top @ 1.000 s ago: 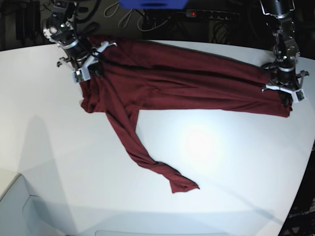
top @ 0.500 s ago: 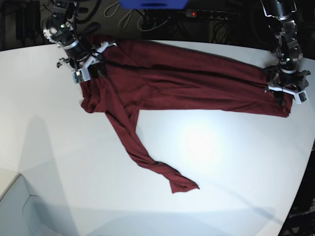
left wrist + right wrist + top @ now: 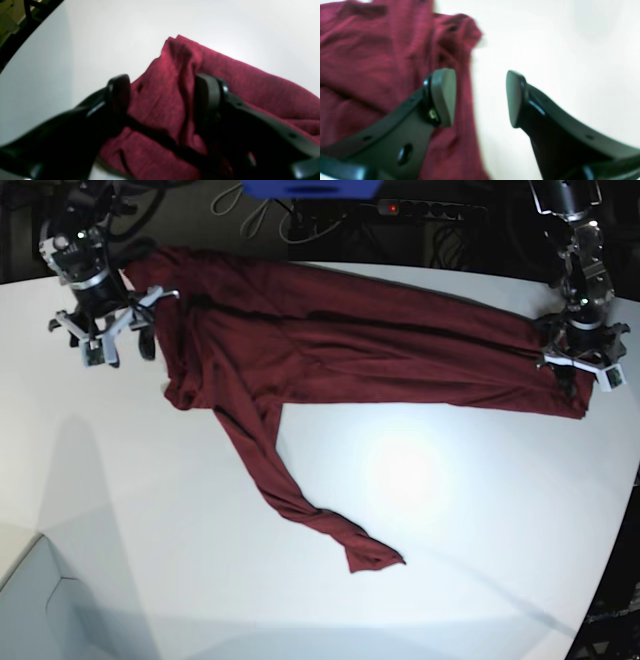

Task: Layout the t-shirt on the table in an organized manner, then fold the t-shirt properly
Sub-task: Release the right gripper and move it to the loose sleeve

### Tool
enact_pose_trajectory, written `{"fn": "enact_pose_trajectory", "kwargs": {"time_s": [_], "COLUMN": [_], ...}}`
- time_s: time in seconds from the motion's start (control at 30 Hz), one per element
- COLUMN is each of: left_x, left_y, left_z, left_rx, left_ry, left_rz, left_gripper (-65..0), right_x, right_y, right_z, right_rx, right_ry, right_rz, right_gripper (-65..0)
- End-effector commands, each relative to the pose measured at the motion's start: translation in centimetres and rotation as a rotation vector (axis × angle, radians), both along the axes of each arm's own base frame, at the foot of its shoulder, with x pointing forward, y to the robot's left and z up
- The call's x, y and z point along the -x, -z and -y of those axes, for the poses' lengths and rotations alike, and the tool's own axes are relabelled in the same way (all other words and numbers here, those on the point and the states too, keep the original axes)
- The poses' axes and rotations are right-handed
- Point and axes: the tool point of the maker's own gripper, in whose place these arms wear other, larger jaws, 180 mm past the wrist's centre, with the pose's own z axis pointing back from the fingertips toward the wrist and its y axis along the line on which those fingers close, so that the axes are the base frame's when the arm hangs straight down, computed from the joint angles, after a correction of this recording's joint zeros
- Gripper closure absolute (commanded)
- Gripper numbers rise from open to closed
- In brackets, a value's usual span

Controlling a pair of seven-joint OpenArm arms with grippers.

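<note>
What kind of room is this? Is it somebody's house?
Probably a robot lab, not a house. Two robot arms work over a bare white table with only a long-sleeved shirt on it, and a power strip and cables lie behind.

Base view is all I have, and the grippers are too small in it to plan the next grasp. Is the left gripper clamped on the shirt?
Observer: No. In the left wrist view the left gripper is open. Its jaws stand apart over the shirt, with a raised wrinkle of cloth between them.
Operator: And the right one?
Observer: Also open. In the right wrist view the right gripper straddles the shirt's edge, with one of its fingers over cloth and the other over bare table.
Operator: Is anything between those jaws?
Observer: Nothing is pinched. The gap shows only the cloth edge and the white tabletop below.
</note>
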Motion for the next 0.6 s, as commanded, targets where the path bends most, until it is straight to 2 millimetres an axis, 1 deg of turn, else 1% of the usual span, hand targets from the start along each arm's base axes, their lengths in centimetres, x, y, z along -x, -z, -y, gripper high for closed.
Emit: {"fn": "enact_pose_trajectory", "kwargs": {"time_s": [0.0,0.07,0.13,0.2,0.27,0.33,0.4,0.47,0.57], "left_x": [0.5,0.5,0.5,0.4,0.2,0.0,-0.3,-0.5,-0.7], "left_y": [0.5,0.5,0.5,0.4,0.4,0.1,-0.5,-0.9,-1.3], "left_z": [0.0,0.0,0.0,0.0,0.0,0.1,0.1,0.2,0.3], "left_rx": [0.003,0.003,0.003,0.003,0.003,0.000,-0.006,-0.010,-0.015], "left_ry": [0.010,0.010,0.010,0.010,0.010,0.013,0.018,0.023,0.027], "left_rz": [-0.041,-0.041,-0.041,-0.038,-0.035,-0.027,-0.013,-0.003,0.008], "left_gripper": [-38.2,-38.2,-38.3,-38.3,-38.3,-38.3,-38.3,-38.3,-38.3], "right_x": [-1.8,-3.9,-6.2,-8.0,-9.9,-11.4,-12.4,-13.7,-15.3], "right_y": [-2.0,-3.3,-4.7,-5.0,-4.4,-3.0,-1.7,-1.1,0.0], "right_z": [-0.9,-2.9,-5.8,-8.4,-10.5,-12.6,-14.4,-15.6,-16.3], "right_rx": [-0.022,-0.038,-0.062,-0.080,-0.064,-0.043,-0.045,-0.059,-0.092], "right_ry": [-0.027,-0.084,-0.165,-0.235,-0.289,-0.352,-0.405,-0.435,-0.451], "right_rz": [0.092,0.143,0.199,0.205,0.173,0.120,0.084,0.064,0.041], "right_gripper": [-33.1,-33.2,-33.2,-33.2,-33.1,-33.0,-32.9,-32.8,-32.7]}}
